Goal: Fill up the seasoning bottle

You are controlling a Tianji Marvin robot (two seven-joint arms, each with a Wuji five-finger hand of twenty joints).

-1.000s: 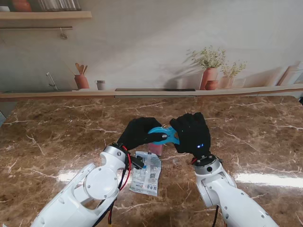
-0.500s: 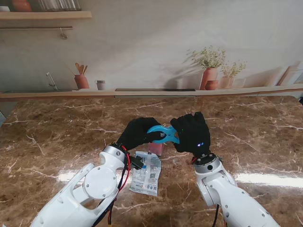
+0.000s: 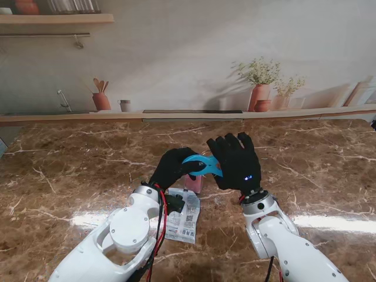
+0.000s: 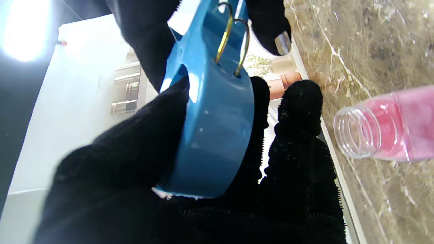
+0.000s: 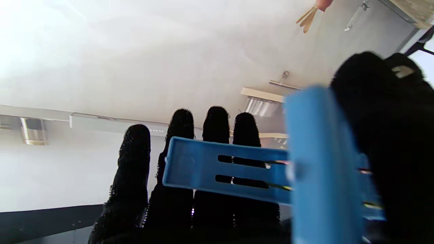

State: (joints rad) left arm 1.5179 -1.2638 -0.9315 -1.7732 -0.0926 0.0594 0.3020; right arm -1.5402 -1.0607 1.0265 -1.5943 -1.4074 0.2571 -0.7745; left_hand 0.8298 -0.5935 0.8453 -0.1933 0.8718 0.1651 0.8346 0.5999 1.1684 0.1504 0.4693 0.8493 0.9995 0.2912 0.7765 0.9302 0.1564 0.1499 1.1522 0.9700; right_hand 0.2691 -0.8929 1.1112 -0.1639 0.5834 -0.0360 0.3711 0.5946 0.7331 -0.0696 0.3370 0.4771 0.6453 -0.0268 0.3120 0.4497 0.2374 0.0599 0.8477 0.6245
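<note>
My left hand (image 3: 172, 167) is shut on a blue clip (image 3: 202, 164), held above the table; the left wrist view shows the clip (image 4: 210, 112) pinched between thumb and fingers (image 4: 135, 152). My right hand (image 3: 233, 162) is part open and still opening, its fingers raised and partly bent, with the clip's other end (image 5: 234, 173) lying across them. Under both hands stands the seasoning bottle (image 3: 192, 184). In the left wrist view the bottle (image 4: 383, 125) is clear, uncapped and holds pink seasoning. A white seasoning packet (image 3: 183, 215) lies flat on the table nearer to me, partly hidden by my left wrist.
The brown marble table (image 3: 70, 170) stretches out on both sides. A ledge (image 3: 188, 115) runs along the back wall with terracotta pots (image 3: 259, 97), a utensil pot (image 3: 101, 100) and a small cup (image 3: 124, 106).
My right hand's fingers have partly uncurled from the clip and are still partly bent. The left hand still holds the clip and has shifted slightly right.
</note>
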